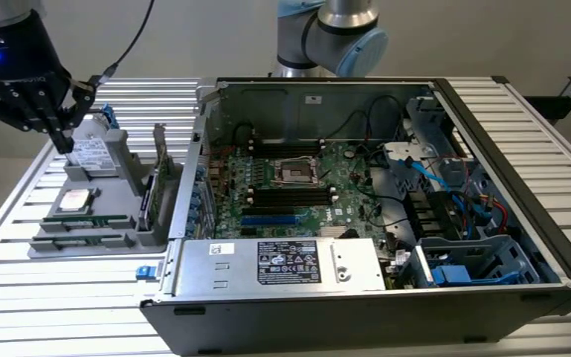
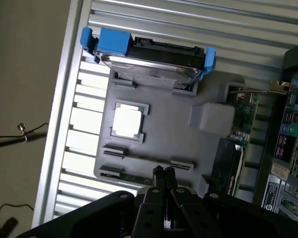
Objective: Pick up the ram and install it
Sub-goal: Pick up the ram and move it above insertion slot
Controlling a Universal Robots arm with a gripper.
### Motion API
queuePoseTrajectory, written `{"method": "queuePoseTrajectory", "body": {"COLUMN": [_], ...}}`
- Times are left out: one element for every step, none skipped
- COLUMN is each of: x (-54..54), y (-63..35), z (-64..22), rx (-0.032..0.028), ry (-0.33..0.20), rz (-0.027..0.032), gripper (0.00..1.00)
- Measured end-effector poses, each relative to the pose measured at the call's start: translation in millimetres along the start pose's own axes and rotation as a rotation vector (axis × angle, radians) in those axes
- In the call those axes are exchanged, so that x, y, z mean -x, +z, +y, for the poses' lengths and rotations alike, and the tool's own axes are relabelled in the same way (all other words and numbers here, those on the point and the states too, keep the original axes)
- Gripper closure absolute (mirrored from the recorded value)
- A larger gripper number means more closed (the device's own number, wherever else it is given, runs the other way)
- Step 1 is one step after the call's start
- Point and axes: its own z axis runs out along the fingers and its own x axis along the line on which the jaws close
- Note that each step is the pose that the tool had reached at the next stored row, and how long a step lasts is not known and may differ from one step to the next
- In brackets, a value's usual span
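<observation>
A ram stick [image 1: 87, 221] lies on edge in a slot of the grey holder tray [image 1: 117, 190] at the exterior view's left, with a second green stick [image 1: 79, 240] in the slot nearer the front. In the wrist view the same two sticks [image 2: 148, 159] [image 2: 134, 177] sit just beyond my fingertips. My gripper [image 1: 63, 143] [image 2: 163, 172] hangs above the tray's near part, by the ram sticks, fingers shut together and holding nothing. The motherboard's black ram slots [image 1: 291, 195] lie inside the open computer case [image 1: 523, 186].
The tray also holds a silver hard drive with blue rails [image 2: 149, 54], a square silver processor [image 2: 126, 120] and an upright expansion card [image 2: 229, 166]. The case's drive cage [image 1: 474, 264] and cables crowd the exterior view's right. A slatted aluminium table [image 1: 57, 297] carries everything.
</observation>
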Motion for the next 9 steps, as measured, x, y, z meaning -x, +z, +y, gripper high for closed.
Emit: {"method": "queuePoseTrajectory", "body": {"x": [0.0, 0.1, 0.1, 0.1, 0.1, 0.1, 0.2, 0.2, 0.2], "y": [0.6, 1.0, 1.4, 1.8, 2.2, 2.4, 2.8, 3.1, 3.4], "z": [0.0, 0.0, -0.1, -0.1, -0.1, -0.1, -0.1, -0.1, -0.1], "rx": [-0.0012, -0.0023, -0.0034, -0.0045, -0.0057, -0.0068, -0.0079, -0.009, -0.0102], "ry": [-0.018, -0.036, -0.055, -0.073, -0.092, -0.109, -0.128, -0.146, -0.164], "rz": [0.0008, 0.0015, 0.0024, 0.0031, 0.0039, 0.0047, 0.0055, 0.0062, 0.007], "gripper": [0.9, 0.9, 0.9, 0.9, 0.9, 0.9, 0.9, 0.9, 0.9]}}
